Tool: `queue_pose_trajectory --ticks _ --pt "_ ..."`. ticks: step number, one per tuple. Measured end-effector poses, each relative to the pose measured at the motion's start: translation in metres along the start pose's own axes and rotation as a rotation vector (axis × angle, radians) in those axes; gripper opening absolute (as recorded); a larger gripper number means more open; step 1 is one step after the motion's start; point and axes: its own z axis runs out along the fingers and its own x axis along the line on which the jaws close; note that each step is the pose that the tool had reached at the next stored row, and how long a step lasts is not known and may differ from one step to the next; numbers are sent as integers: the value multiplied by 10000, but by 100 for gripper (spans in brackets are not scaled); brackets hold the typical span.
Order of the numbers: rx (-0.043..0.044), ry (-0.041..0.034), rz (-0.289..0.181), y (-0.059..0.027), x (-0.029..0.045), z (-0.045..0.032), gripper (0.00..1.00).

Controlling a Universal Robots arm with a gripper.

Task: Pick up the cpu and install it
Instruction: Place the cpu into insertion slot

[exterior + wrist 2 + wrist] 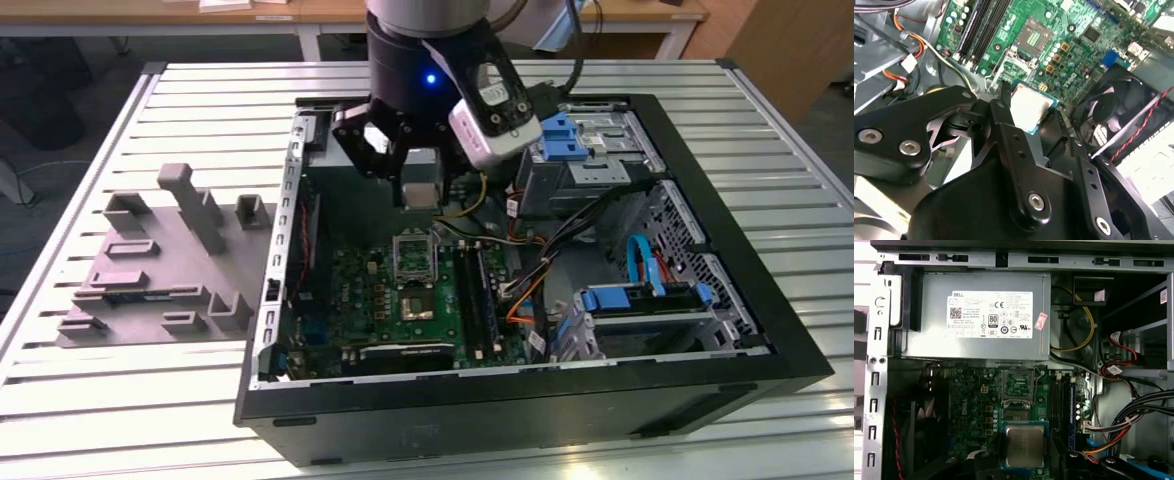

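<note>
The cpu (1030, 106) is a flat square chip with a silver-grey top, and my gripper (1029, 114) is shut on it, a black finger (1002, 111) on either side. In the first wrist view the cpu (1025, 445) hangs level above the green motherboard (974, 390), a little short of the open socket (1018, 384). In the exterior view my gripper (420, 196) hovers inside the open computer case, holding the cpu (422, 188) above the socket (414, 258).
A grey moulded tray (154, 270) lies on the slatted table at the exterior view's left. Inside the case are a power supply (979, 315), a fan (1114, 110), memory slots (979, 22), loose cables (534, 270) and blue drive brackets (641, 298).
</note>
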Motion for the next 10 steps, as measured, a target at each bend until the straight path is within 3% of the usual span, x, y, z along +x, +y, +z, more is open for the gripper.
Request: queue_pose_trajectory --ticks 10 --pt "0 0 -4 -42 -23 181 47"
